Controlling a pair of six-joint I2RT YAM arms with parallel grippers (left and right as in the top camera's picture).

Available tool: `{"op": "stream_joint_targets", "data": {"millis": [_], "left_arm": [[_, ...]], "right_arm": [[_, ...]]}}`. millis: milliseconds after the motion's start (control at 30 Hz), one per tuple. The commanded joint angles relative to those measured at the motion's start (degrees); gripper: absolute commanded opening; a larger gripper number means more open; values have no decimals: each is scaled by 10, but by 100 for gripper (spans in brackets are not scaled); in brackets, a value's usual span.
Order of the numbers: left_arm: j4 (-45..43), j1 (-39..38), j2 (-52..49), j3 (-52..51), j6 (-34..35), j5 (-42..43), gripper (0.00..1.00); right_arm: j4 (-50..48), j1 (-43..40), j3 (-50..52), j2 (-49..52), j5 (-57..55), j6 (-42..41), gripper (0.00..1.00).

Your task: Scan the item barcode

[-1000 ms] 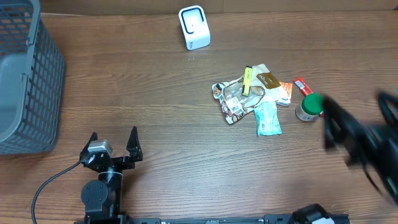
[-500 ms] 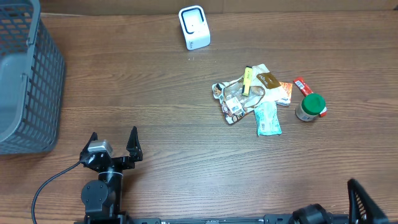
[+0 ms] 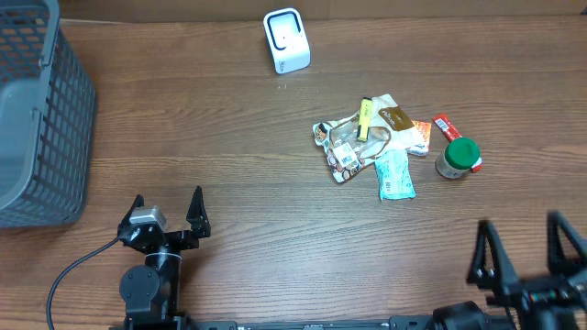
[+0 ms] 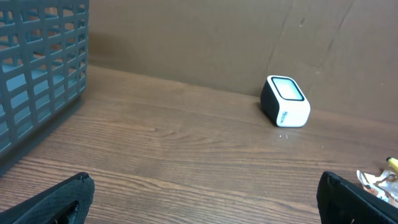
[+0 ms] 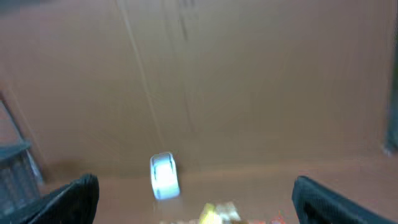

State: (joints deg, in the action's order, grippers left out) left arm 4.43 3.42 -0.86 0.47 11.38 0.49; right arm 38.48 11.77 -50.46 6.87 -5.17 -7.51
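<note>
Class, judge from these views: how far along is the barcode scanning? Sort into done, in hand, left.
Done: nothing visible; the items lie piled apart from the scanner. In hand: nothing; the left gripper and right gripper both stand open and empty at the near edge. Left: pick an item and show its barcode to the scanner.

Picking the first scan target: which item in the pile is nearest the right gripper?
The green-lidded jar, rightmost of the lot; the teal packet and red packet lie further from the right gripper.
</note>
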Motion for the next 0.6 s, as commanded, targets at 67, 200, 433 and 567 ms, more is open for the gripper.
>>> {"op": "stream_joint_targets", "data": {"millis": [67,200,433,567], "left_arm": [[0,4,6,-2,-13,6,100],[0,4,6,-2,-13,6,100],[0,4,6,-2,-13,6,100],[0,4,6,-2,-13,6,100]], "right_arm": [[-244,-16,171,-56,71,0,100],[-435,-21,290,-67,95,-1,100],[-516,-22,434,-67,100,-30,100],[-515,-22,481,-67,100,-32,100]]}}
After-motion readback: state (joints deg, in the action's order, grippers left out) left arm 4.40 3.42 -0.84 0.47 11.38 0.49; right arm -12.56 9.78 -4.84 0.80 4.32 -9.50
